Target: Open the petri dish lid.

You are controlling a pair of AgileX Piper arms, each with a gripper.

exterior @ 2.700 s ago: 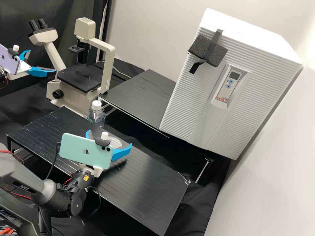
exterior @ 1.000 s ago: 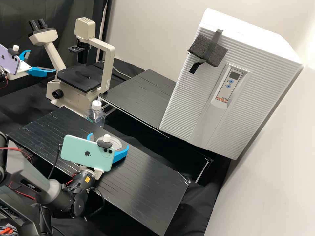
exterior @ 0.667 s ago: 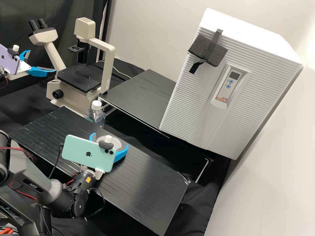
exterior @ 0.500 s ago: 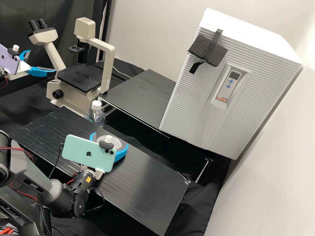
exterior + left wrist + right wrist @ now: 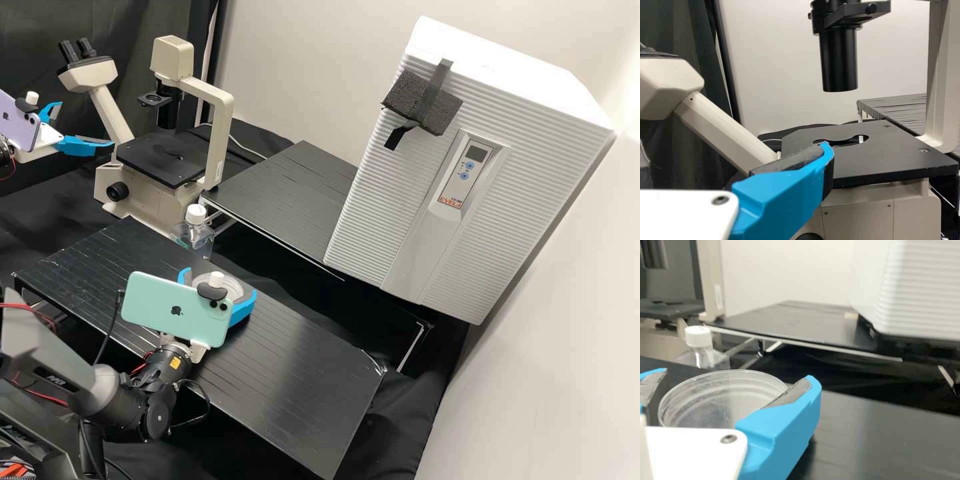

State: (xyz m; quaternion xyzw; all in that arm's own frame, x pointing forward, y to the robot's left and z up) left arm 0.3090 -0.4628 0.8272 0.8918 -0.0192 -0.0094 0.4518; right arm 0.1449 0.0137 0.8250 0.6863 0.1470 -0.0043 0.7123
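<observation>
Two fingers of the right hand (image 5: 219, 283) clasp the petri dish (image 5: 725, 397) over the desk (image 5: 300, 373), parted by its width. The left hand (image 5: 85, 124) gapes wide, empty, near the microscope (image 5: 221, 133).

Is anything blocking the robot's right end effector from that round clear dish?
No, nothing visible stands between them: the right end effector is right at the dish, around its sides. The white-capped bottle stands beyond the dish, so it isn't in the way.
</observation>
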